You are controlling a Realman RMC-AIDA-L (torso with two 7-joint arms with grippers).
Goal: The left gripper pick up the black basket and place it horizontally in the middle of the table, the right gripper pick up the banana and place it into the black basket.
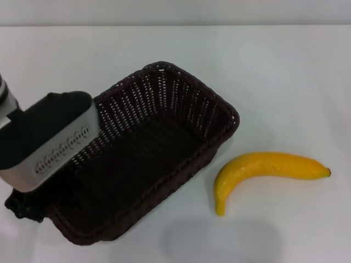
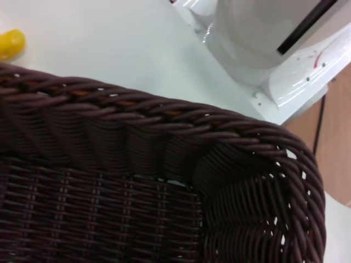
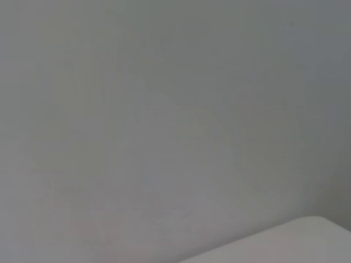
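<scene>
The black basket (image 1: 215, 104) stands at an angle on the white table (image 1: 285, 76), left of centre, and holds nothing. My left gripper (image 1: 34, 201) hangs over the basket's near left end, its grey perforated housing covering that corner. The left wrist view looks closely at the basket's braided rim (image 2: 164, 112) and one corner. The yellow banana (image 1: 263, 167) lies on the table to the right of the basket, apart from it; its end shows in the left wrist view (image 2: 10, 44). My right gripper is out of view.
The table's far edge runs along the top of the head view. The left wrist view shows the robot's white base (image 2: 258, 44) beyond the table edge. The right wrist view shows a plain grey wall and a white corner (image 3: 307, 241).
</scene>
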